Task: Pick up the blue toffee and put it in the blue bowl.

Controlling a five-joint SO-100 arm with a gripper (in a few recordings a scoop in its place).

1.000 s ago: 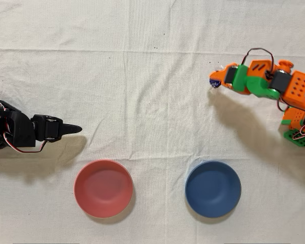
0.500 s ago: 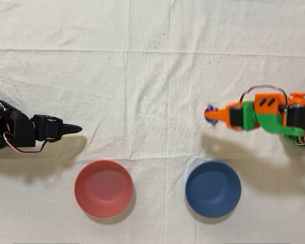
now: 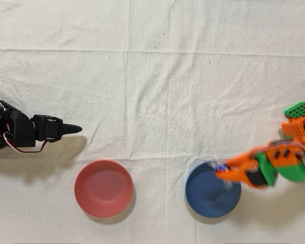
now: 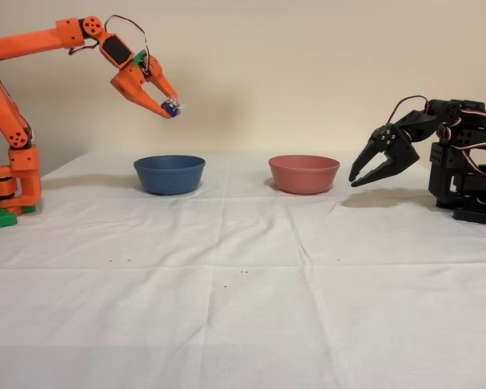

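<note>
One blue toffee [image 4: 171,107] sits pinched between the tips of the orange arm's claw [image 4: 169,110], held high in the air directly above the blue bowl [image 4: 169,174] in the fixed view. From overhead the toffee [image 3: 221,166] hangs over the bowl's rim [image 3: 203,209] at about one o'clock. The pink-red bowl [image 3: 103,188] stands at nine o'clock from the blue one, well apart, on the cloth-covered bench [image 3: 152,81].
</note>
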